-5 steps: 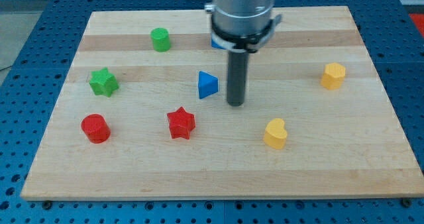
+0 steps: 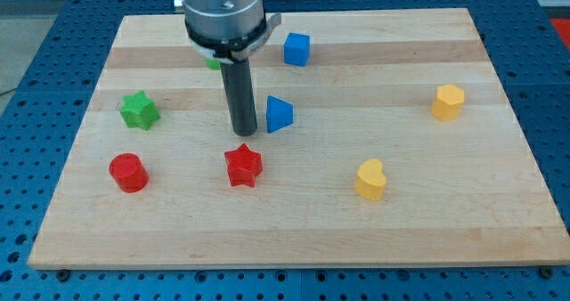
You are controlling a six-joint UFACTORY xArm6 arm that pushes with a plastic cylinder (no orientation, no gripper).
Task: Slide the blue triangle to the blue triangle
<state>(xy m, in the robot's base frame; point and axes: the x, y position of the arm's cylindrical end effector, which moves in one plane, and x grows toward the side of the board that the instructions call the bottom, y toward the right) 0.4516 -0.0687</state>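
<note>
A blue triangle point(image 2: 279, 114) lies near the middle of the wooden board point(image 2: 294, 221). My tip point(image 2: 243, 133) rests on the board just left of the blue triangle, a small gap apart from it, and just above the red star point(image 2: 242, 166). A blue cube point(image 2: 297, 49) sits near the view's top, above and right of the triangle. The arm's grey body hides most of a green block point(image 2: 213, 62) at the upper left.
A green star point(image 2: 139, 110) and a red cylinder point(image 2: 127, 172) sit at the view's left. A yellow heart point(image 2: 370, 180) lies at the lower right and a yellow hexagon point(image 2: 448, 101) at the far right.
My tip has moved from the right side of the blue triangle to its left side. The arm now uncovers the blue cube and covers the green block. The blocks have not moved.
</note>
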